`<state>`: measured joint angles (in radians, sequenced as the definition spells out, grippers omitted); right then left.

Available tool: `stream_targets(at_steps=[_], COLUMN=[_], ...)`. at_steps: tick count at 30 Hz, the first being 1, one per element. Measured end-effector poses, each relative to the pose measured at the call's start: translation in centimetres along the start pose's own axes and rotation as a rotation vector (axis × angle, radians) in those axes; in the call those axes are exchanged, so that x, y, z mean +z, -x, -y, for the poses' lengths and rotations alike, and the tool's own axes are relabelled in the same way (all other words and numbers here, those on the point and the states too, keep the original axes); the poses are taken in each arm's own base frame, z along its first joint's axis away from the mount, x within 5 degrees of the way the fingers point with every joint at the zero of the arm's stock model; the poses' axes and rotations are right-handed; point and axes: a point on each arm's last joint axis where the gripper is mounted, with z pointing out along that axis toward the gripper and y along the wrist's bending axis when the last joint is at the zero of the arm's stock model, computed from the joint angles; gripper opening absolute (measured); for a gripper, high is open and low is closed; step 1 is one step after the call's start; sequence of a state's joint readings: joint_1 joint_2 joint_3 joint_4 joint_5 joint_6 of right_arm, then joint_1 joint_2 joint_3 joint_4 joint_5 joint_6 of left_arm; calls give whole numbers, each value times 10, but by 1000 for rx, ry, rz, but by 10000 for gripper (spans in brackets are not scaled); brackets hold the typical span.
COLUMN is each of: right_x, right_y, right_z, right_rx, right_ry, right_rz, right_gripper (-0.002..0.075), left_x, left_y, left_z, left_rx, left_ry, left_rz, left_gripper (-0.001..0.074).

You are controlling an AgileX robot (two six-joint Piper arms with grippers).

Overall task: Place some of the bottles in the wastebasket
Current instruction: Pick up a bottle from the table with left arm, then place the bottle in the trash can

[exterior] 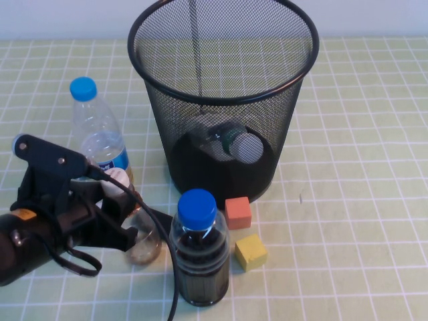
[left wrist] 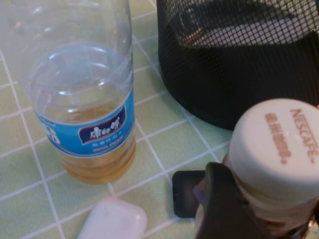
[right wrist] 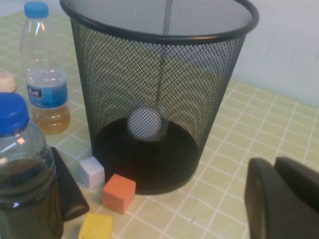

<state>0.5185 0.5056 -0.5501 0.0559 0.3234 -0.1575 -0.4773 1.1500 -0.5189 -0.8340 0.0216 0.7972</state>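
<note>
The black wire-mesh wastebasket [exterior: 224, 100] stands at the middle back. The squat clear bottle with white cap and green label [exterior: 234, 142] lies inside it, and its cap shows through the mesh in the right wrist view [right wrist: 144, 123]. The small bottle with the cream cap [exterior: 119, 182] stands left of the basket, amber at its base. My left gripper [exterior: 124, 200] is shut on its neck, just under the cap [left wrist: 274, 149], with one dark finger [left wrist: 224, 204] against it. My right gripper [right wrist: 274, 167] shows only in its own view, shut and empty, to the right of the basket.
A tall blue-capped bottle with a blue label [exterior: 100, 137] stands just behind my left gripper. A dark blue-capped bottle [exterior: 199, 251] stands in front. Orange [exterior: 237, 212], yellow [exterior: 250, 251] and white [right wrist: 91, 172] cubes and a flat black piece [left wrist: 187, 191] lie by the basket's base.
</note>
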Motion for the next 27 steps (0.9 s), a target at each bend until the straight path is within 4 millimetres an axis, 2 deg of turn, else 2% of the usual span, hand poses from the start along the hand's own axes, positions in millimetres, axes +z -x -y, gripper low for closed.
stream_targets(at_steps=[8,12,16,20,27], right_x=[0,0,0,-1,-1], right_y=[-1,-5,-9,-10,-10], right_z=[0,0,-1,-1,-1], right_rx=[-12,-14,-18,-18,-22], right_ry=[-1,3,9,12,10], right_rz=[-15,-50,-99,-114,-114], right_gripper=[-2,-2,-2,-2,-2], left_x=[0,-4,-17,-40,-103], left_y=[0,11,36,67,134], left_z=[0,3,8,15,24], left_rx=[-7,-3,6,56,116], left_ry=[1,-25,-77,-130,-188], left_rz=[1,23,90,183,429], left_gripper=[306,306,306,306,305])
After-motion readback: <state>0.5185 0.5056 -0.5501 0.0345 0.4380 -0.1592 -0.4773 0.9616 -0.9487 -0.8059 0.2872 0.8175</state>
